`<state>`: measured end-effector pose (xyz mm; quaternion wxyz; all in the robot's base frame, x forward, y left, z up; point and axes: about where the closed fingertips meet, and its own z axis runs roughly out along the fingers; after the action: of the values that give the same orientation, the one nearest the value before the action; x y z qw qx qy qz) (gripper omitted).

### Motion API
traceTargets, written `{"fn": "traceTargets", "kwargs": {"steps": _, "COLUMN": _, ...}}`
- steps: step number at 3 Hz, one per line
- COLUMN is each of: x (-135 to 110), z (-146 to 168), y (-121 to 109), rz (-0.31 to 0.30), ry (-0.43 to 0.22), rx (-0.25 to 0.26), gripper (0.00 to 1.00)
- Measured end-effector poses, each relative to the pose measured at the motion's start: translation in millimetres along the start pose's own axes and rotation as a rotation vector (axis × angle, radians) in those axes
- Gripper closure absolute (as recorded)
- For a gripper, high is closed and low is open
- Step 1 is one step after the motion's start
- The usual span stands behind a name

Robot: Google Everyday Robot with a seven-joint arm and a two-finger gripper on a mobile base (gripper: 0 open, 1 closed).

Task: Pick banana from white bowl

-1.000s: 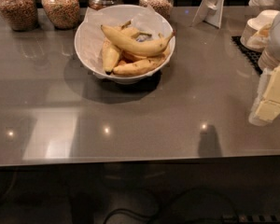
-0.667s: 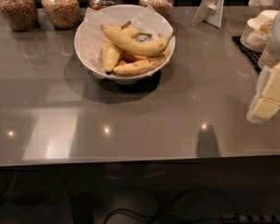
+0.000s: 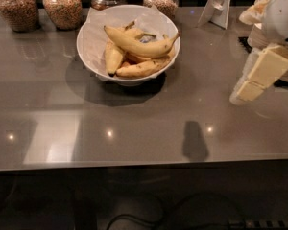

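Open room stretched from the near edge of the desk to the hand, which hung low at the right, well apart from the fruit; it was spread. The reach appeared to have begun. The next move called for travel left and back to the banana, lying topmost across the white bowl, just short of the jars.

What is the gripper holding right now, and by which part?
Nothing. The gripper hangs at the right, over the table, well apart from the white bowl, where the banana lies ungrasped.
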<state>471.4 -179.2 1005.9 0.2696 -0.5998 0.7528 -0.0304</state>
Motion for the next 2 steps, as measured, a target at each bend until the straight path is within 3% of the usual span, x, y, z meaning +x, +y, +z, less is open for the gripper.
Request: {"fn": "traceTargets", "kwargs": {"steps": 2, "x": -60.8, "z": 17.9, "y": -39.6, "rz": -0.008, "ry": -0.164, "rx": 0.052, "gripper": 0.0}}
